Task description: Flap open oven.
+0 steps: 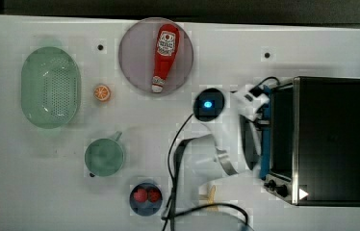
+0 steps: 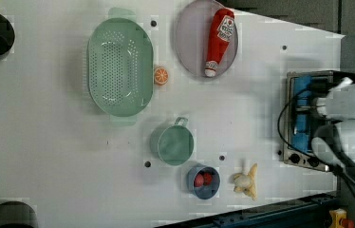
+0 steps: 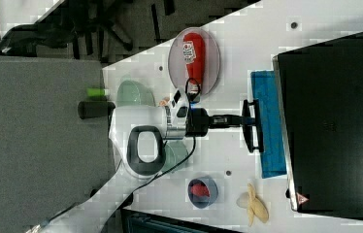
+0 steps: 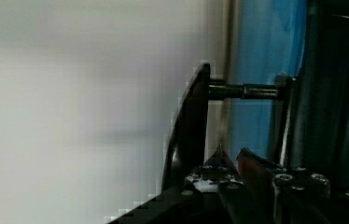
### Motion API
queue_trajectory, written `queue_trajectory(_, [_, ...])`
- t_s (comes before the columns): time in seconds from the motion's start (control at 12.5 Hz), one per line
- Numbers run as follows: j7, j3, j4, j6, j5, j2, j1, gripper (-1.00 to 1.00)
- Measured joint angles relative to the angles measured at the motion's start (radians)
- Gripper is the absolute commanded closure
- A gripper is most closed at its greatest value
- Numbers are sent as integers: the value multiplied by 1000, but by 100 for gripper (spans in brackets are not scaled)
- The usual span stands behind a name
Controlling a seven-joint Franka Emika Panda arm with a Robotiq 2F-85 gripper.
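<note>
Oven (image 1: 332,139) sits at the top view's right table edge, its blue door (image 3: 268,127) partly dropped. We judge it heavy and rigid, the door hinged; the 1 black bar handle (image 3: 253,126) is the hold. Gripper (image 3: 247,120) fingers stand narrow at that bar.

- white table (image 1: 274,33) with small dark holes
- oven (image 1: 332,139) at the top view's right
- green colander (image 1: 50,86), orange half (image 1: 102,93)
- grey plate (image 1: 137,57) carrying a ketchup bottle (image 1: 165,55)
- green cup (image 1: 104,156), blue bowl (image 1: 145,198), banana (image 2: 247,181)
</note>
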Motion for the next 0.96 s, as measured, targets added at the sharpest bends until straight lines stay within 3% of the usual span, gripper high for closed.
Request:
queue_trajectory(0.32, [121,28,0,7,-4,111,78,65])
queue_trajectory(0.96, [186,40,10,80,-4,229,115,65])
